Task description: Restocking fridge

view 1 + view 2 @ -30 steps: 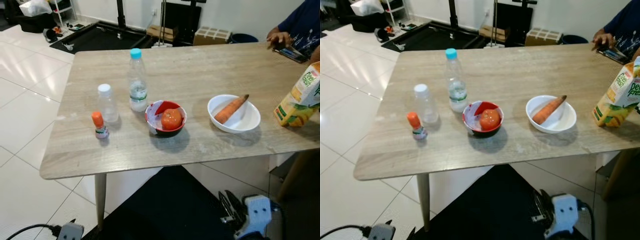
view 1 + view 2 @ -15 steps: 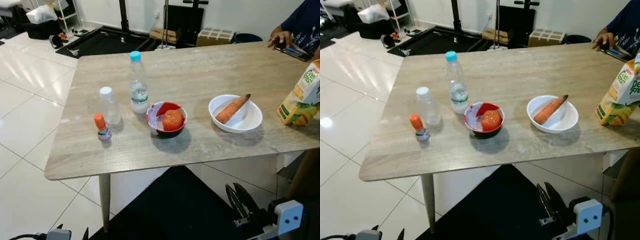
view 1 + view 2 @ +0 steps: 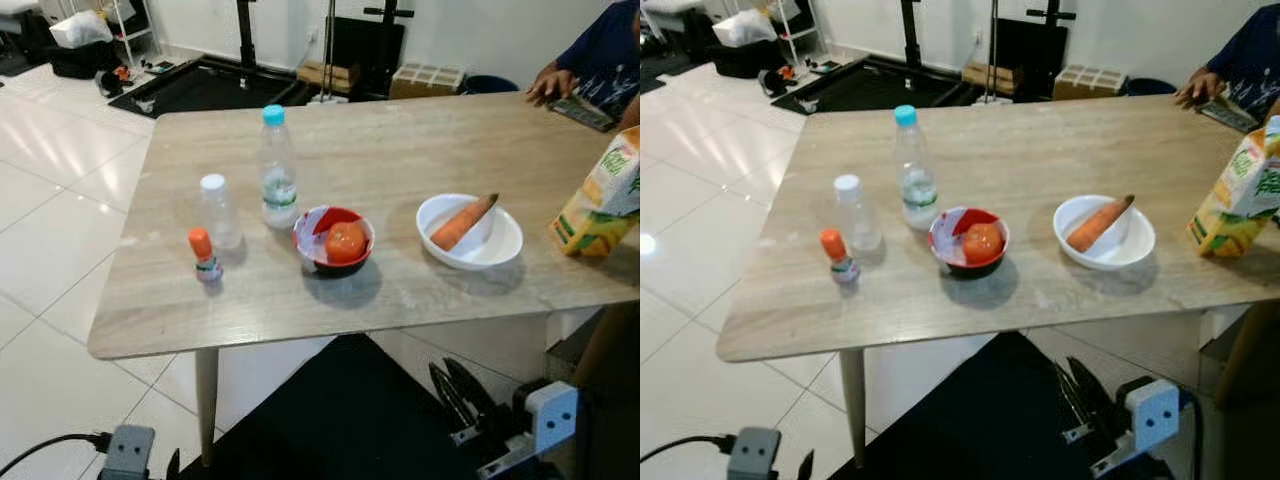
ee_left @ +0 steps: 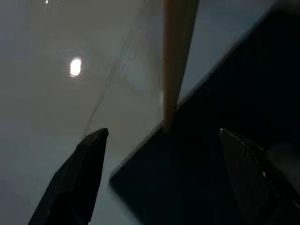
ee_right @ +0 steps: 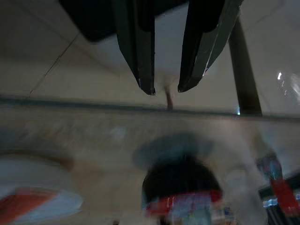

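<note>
table (image 3: pixel 400 140): 2 bowls, tomato (image 3: pixel 345 241), probably carrot (image 3: pixel 460 222).

Red bowl (image 3: pixel 333 238), white bowl (image 3: pixel 470 231), orange carrot (image 3: pixel 462 221), blue-capped bottle (image 3: pixel 277 168).

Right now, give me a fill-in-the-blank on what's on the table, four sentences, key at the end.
1. The tomato sits in a ____ bowl.
2. The white bowl holds a ____.
3. The tall water bottle has a ____ cap.
4. The juice carton stands at the table's ____ edge, above the right end effector.

Missing words: red; carrot; blue; right
</note>
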